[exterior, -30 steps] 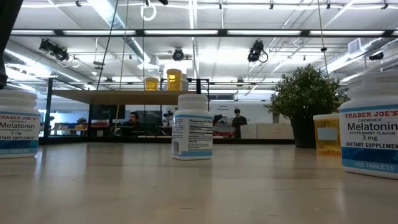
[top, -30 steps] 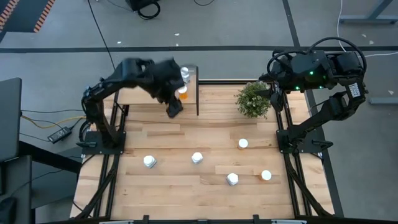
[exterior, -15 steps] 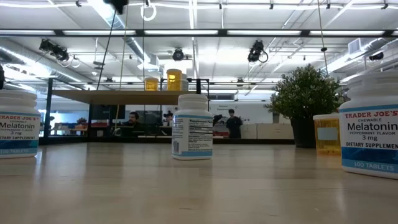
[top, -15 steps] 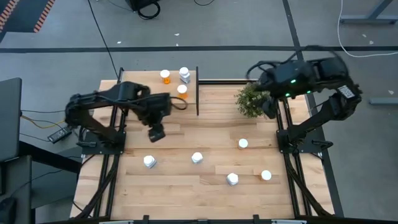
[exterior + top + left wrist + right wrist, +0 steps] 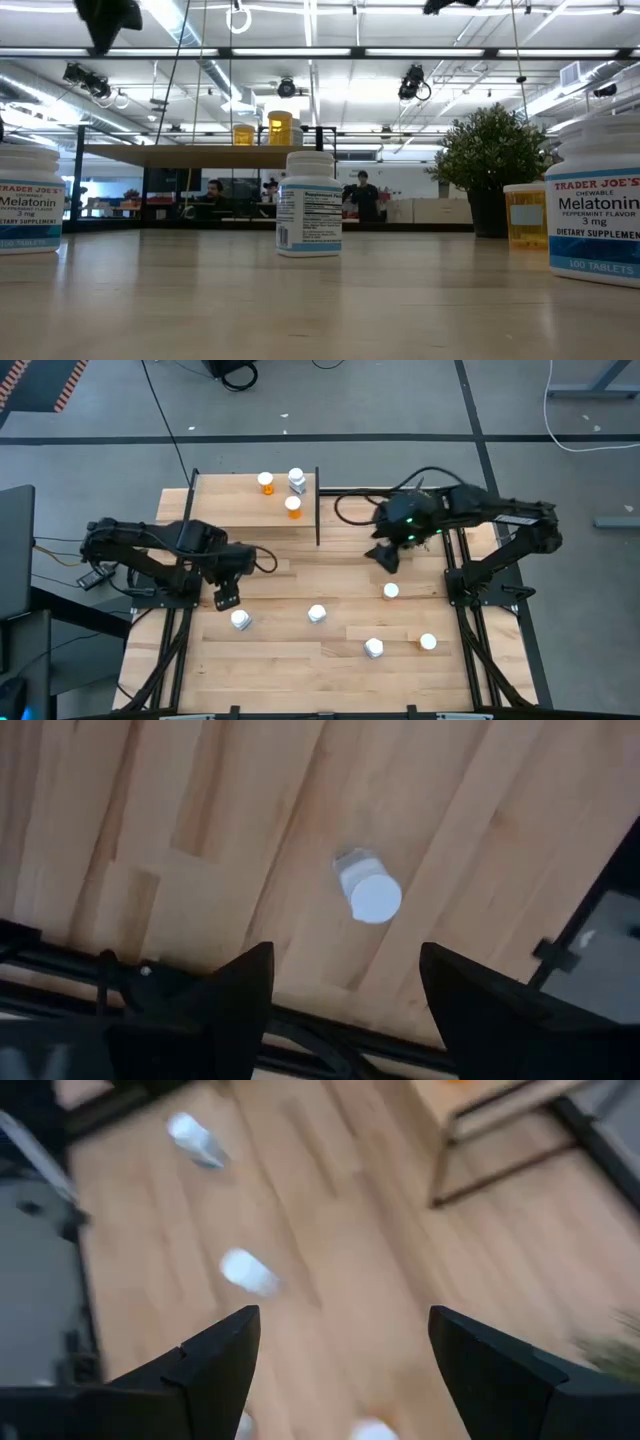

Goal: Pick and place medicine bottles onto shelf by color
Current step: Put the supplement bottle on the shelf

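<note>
the wooden table (image 5: 290,660) seen from above, with five loose medicine bottles on its near half. nearest the front edge stand a white bottle (image 5: 373,648) and, just to its right, an orange-bodied bottle (image 5: 428,642) with a white cap. a little farther back are a white bottle (image 5: 317,614) near the middle of the table and another white bottle (image 5: 240,620) toward the left side. farther still, on the right, a fifth bottle (image 5: 390,591) shows only its white cap from above.

the left gripper (image 5: 226,598) hangs over the table just behind the left-hand white bottle, not touching it; its fingers (image 5: 240,995) stand apart with nothing between them, and the same bottle (image 5: 366,894) appears beyond them in the left wrist view. the right gripper (image 5: 385,557) hangs over the table just behind the fifth bottle, apart from it; its fingers (image 5: 215,1355) are also spread wide and empty, with blurred bottles visible on the boards past them.

behind the right gripper the potted plant (image 5: 492,160) is mostly covered by the arm from above but shows plainly in the low view. at the far left corner stands the shelf (image 5: 225,500), its black divider (image 5: 317,505) on the right edge. three bottles rest on it: two orange ones (image 5: 265,481) (image 5: 292,506) and one white one (image 5: 297,480), all close together beside the divider
</note>
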Controlling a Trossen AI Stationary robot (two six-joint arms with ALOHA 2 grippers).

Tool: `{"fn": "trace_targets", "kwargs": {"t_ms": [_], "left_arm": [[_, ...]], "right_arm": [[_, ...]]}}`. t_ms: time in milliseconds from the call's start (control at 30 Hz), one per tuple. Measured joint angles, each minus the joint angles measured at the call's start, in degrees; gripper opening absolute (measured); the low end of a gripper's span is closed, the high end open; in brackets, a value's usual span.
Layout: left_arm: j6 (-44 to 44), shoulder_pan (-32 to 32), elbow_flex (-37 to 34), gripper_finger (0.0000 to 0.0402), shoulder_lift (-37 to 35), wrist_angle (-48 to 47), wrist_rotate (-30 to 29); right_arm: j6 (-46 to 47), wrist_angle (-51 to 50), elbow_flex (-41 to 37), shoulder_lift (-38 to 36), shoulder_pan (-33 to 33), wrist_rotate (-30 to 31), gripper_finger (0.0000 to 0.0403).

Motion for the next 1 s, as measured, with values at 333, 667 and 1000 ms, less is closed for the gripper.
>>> {"fn": "trace_targets", "kwargs": {"t_ms": [333,667,1000], "left_arm": [[3.0,-4.4,-0.6,0.0243,-5.9,0.9,-10.7],[-5.7,-4.5,-0.6,0.0238,-15.2,1.3,-22.0],[-14.1,-4.5,-0.6,0.0233,-16.8,1.9,-31.4]], "right_arm": [[-3.2,9.6,1.4,15.8,6.0,-3.4,0.0298],[-5.7,14.5,10.2,29.6,9.4,0.0,0.0298],[-10.2,14.4,10.3,37.0,11.2,-2.1,0.0310]]}}
